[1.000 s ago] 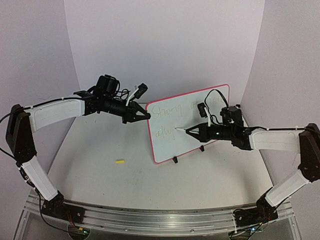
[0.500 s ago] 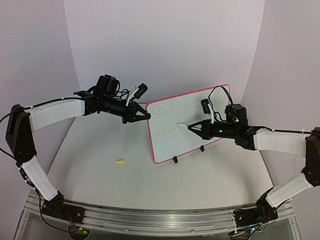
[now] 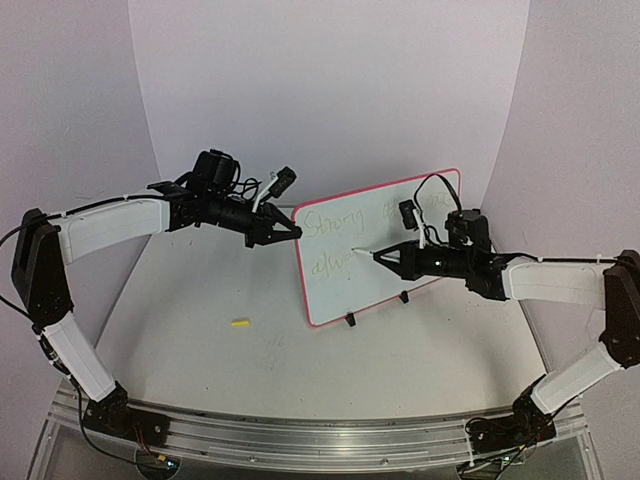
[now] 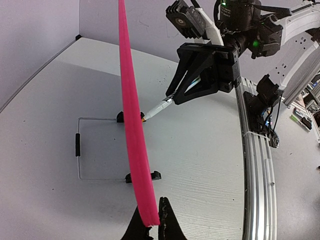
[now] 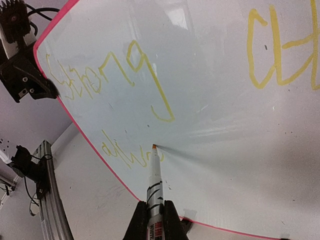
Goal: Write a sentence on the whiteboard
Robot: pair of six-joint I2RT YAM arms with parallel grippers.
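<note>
At left rim of whiteboard (image 3: 345, 295): clamps left fingers (image 4: 167, 227) on edge, likely bracing it upright on bench (image 3: 200, 340) against pen pressure. Grips marker (image 5: 154, 190) in right fingers (image 5: 171, 220), tip on board, extending second line of sentence (image 3: 325, 222).

Lab test booth: white backdrop walls (image 3: 330, 80), aluminium rail (image 3: 300, 435).

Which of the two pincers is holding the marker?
The right pincer: it grips the white marker, whose tip touches the whiteboard. The left pincer clamps the board's pink rim instead.
</note>
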